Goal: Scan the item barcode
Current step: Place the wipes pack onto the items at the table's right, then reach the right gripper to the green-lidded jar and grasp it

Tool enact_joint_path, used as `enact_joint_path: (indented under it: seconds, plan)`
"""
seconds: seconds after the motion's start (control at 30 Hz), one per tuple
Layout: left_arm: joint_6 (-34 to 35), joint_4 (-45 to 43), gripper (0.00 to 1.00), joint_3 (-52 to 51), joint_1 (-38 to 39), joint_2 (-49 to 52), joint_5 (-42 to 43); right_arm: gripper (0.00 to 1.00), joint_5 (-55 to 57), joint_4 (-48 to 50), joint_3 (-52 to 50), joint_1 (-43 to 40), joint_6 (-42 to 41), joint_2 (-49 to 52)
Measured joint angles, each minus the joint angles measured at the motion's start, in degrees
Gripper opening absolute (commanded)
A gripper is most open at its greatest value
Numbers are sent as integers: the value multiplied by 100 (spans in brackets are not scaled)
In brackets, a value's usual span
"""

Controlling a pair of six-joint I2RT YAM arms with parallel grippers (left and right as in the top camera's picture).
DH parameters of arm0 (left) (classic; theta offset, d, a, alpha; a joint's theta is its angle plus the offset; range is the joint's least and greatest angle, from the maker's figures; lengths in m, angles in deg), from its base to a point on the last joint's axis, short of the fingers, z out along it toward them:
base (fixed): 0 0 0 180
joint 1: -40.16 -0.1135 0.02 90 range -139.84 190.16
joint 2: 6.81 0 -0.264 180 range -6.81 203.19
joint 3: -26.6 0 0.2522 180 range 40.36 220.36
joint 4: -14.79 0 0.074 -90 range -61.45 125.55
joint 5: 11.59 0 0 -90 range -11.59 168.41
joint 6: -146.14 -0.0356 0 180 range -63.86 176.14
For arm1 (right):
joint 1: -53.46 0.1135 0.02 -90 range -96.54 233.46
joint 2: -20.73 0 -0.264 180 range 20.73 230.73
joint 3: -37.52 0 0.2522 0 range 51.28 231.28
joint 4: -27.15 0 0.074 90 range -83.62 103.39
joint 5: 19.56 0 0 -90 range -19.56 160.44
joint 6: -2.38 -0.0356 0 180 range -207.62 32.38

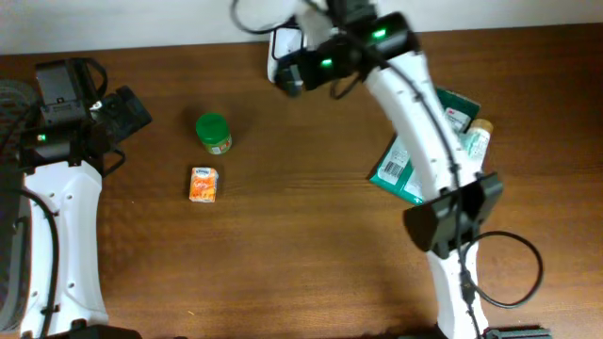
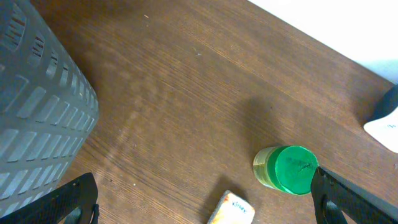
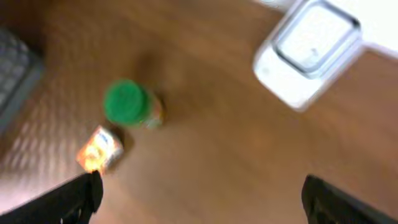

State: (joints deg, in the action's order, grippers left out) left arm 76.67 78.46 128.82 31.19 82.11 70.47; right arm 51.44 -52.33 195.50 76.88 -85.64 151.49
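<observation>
A jar with a green lid (image 1: 214,132) stands on the wooden table, with a small orange packet (image 1: 203,184) just in front of it. The white scanner (image 1: 281,47) sits at the table's far edge. My right gripper (image 1: 294,77) hovers open and empty beside the scanner; its wrist view shows the scanner (image 3: 308,53), the jar (image 3: 129,104) and the packet (image 3: 99,149), blurred. My left gripper (image 1: 127,113) is open at the far left, empty, looking down on the jar (image 2: 287,169) and the packet (image 2: 232,210).
A teal box (image 1: 407,165) and a small bottle (image 1: 477,137) lie at the right, partly under my right arm. A grey slatted basket (image 2: 37,106) stands at the left of the left wrist view.
</observation>
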Motion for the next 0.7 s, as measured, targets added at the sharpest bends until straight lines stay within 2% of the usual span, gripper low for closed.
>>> enact_joint_path:
  seconds: [0.1, 0.17, 0.4, 0.7]
  plan:
    - [0, 9, 99, 0, 0, 0, 0, 98, 299, 758, -2, 979, -15, 669]
    - [0, 4, 99, 0, 0, 0, 2, 97, 382, 1174, -4, 1233, -24, 1023]
    - [0, 4, 99, 0, 0, 0, 2, 96, 463, 1937, -7, 1453, -31, 1342]
    - [0, 4, 99, -2, 0, 0, 0, 96, 699, 2103, -7, 1602, 4, 1880]
